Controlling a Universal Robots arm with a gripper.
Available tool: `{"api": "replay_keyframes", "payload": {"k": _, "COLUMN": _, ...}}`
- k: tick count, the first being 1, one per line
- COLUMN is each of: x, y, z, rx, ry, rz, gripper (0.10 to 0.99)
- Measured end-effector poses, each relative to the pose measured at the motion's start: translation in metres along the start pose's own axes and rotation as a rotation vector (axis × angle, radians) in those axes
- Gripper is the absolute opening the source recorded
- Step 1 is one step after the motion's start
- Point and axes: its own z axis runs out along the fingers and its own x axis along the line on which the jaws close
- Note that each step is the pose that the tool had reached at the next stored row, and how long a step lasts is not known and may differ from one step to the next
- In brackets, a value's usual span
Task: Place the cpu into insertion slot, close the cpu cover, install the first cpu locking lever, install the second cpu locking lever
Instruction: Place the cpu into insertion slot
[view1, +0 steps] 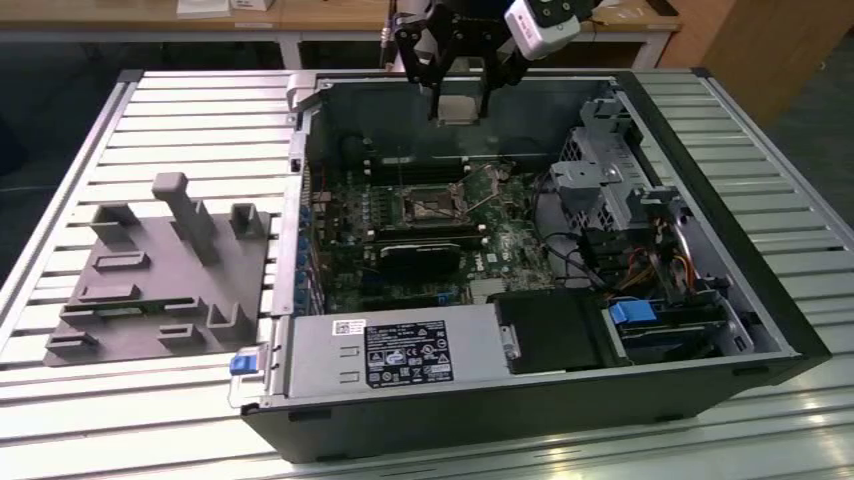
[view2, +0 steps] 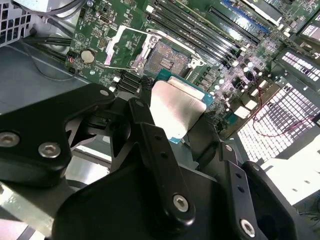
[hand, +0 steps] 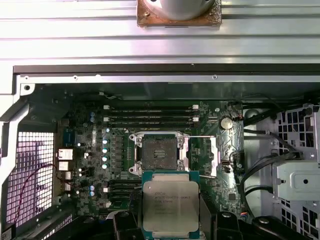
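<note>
Silver-topped cpu (hand: 171, 207) sits clamped by opposite edges in the black gripper (view2: 175, 106), held level in free air, well apart from the insertion slot (hand: 159, 154) and off to one side of it. Slot's dark centre lies bare; cpu cover (hand: 202, 156) stands swung open just beside its rim. Long black memory slots (hand: 150, 114) run along the slot's side away from the chip.

Print on two things, none of it readable.
A black and white label (view1: 406, 353) stands on the grey power supply box (view1: 320, 365); a few lines of small dark print stand on the metal top of the cpu (hand: 170, 200).
</note>
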Motion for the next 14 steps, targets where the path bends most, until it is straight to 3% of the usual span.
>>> {"api": "replay_keyframes", "payload": {"k": 14, "x": 0.0003, "y": -0.0011, "z": 0.0118, "rx": 0.0, "ry": 0.0, "rz": 0.0, "gripper": 0.537}}
